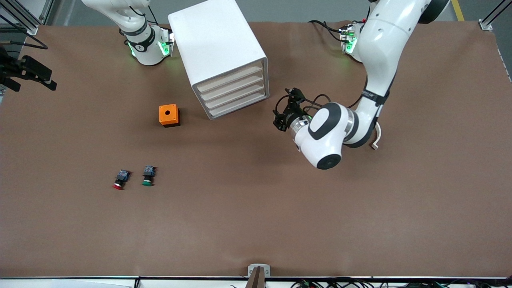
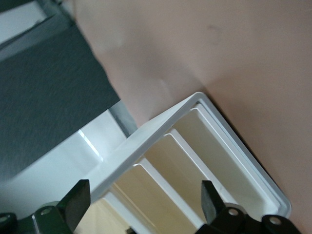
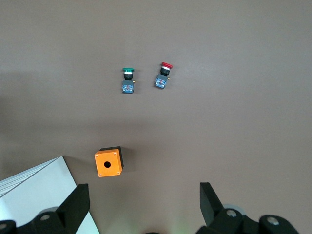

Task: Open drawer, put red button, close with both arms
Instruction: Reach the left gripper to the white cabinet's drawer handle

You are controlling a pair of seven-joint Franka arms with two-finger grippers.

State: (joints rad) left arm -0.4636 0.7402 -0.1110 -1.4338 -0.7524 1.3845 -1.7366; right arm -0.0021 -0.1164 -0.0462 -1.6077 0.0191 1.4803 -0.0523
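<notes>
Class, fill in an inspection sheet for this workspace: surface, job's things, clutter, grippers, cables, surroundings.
Surface: brown table, flat.
Job's things: cabinet, all four drawers shut; red button lying on the table, nearer the front camera than the cabinet.
Clutter: green button beside the red one; orange box near the cabinet.
Grippers: left gripper beside the drawer fronts, jaws open; right gripper above the table, jaws open.
Cables: black leads on the left wrist.
Surroundings: metal frame at the table corner.

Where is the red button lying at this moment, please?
In the front view the red button lies on the table beside the green button, toward the right arm's end and nearer to the camera than the orange box.
</notes>
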